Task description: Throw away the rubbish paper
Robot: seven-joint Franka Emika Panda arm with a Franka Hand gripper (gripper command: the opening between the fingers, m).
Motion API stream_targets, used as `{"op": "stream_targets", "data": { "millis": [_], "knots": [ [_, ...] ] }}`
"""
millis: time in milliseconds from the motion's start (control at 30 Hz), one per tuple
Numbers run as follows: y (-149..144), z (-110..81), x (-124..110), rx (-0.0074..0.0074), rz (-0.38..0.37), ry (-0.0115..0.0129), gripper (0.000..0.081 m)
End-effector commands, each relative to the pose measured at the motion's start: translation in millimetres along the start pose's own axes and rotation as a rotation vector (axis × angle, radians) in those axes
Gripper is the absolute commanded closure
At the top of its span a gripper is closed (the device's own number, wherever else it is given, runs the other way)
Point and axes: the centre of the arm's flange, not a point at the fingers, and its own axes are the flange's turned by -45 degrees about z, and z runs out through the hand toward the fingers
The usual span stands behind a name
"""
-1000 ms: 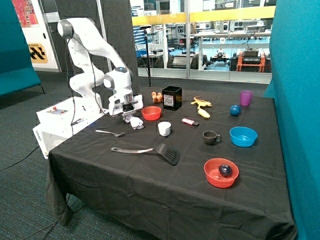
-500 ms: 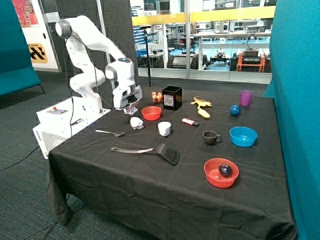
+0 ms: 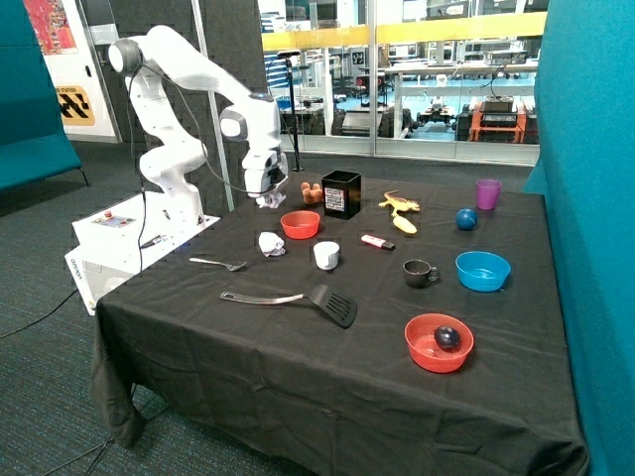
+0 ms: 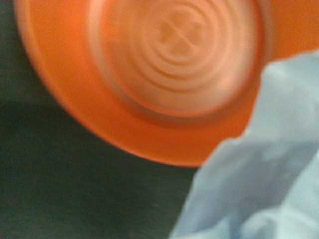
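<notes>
Aloft, gripper (image 3: 266,199) w/ paper ball (image 3: 265,201), red bowl (image 3: 300,225) below

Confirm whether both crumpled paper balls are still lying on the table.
No: one paper ball lies by the white cup, the other hangs in the gripper above the cloth.

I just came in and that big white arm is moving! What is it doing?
The robot arm's claw is holding one crumpled paper ball in the air, near the red bowl and the black box. A second paper ball sits on the black tablecloth, between the fork and the white cup. So one piece is picked up and one is waiting.
</notes>
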Motion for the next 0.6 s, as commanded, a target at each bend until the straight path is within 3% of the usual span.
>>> {"op": "stream_targets", "data": {
  "millis": [0,267,567],
  "knots": [
    [-41.4,-19.6,30.7,0.0064,-0.154,0.0005,0.0808],
    [-84.2,-36.8,61.2,0.0064,-0.251,0.0008,0.0808],
    [-115.9,-59.1,88.8,0.0064,-0.302,0.001,0.0808]
  ]
}}
